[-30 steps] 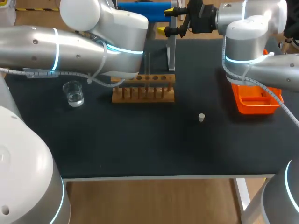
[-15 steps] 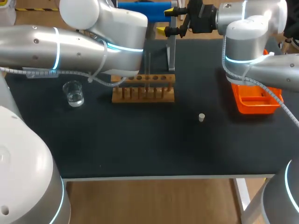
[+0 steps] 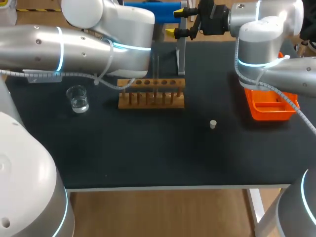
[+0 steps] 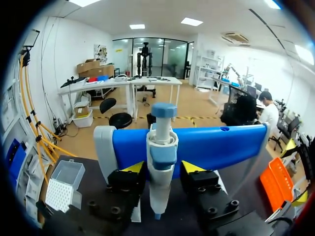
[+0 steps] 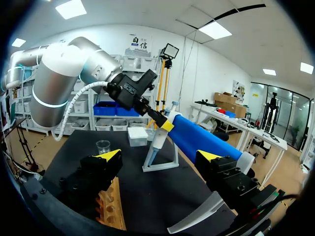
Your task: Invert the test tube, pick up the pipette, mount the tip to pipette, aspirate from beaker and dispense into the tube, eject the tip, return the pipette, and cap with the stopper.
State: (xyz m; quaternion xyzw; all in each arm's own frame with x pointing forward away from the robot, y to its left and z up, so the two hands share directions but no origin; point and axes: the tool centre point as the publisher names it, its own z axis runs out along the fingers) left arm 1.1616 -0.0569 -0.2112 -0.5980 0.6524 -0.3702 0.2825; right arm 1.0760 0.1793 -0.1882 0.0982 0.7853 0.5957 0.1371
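Only slightly the left arm [image 3: 74, 49] has been shifted since the earlier frames, and its gripper has opened a little; nothing else is seen changed.

Head view: the right gripper [image 3: 177, 21] is held open at the far middle, just beside the right end of the blue holder [image 3: 148, 7]. One beaker [image 3: 78, 98] is counted at the left. One rack [image 3: 150, 96] stands in the middle with one tube [image 3: 155, 69] upright in it. One stopper [image 3: 213, 124] lies right of the rack, and one tray [image 3: 269, 108] sits at the right.

Left wrist view: the left gripper [image 4: 163, 168] is opening around the one pipette [image 4: 162, 142], which is set against the holder. One tip box [image 4: 61, 187] lies beside the gripper.

Right wrist view: that gripper is seen ahead of spread, empty fingers [image 5: 110, 156].

Returning the pipette to the holder is judged to be the step in hand. Next, the left gripper must back away from it, and the tube be capped with the stopper.
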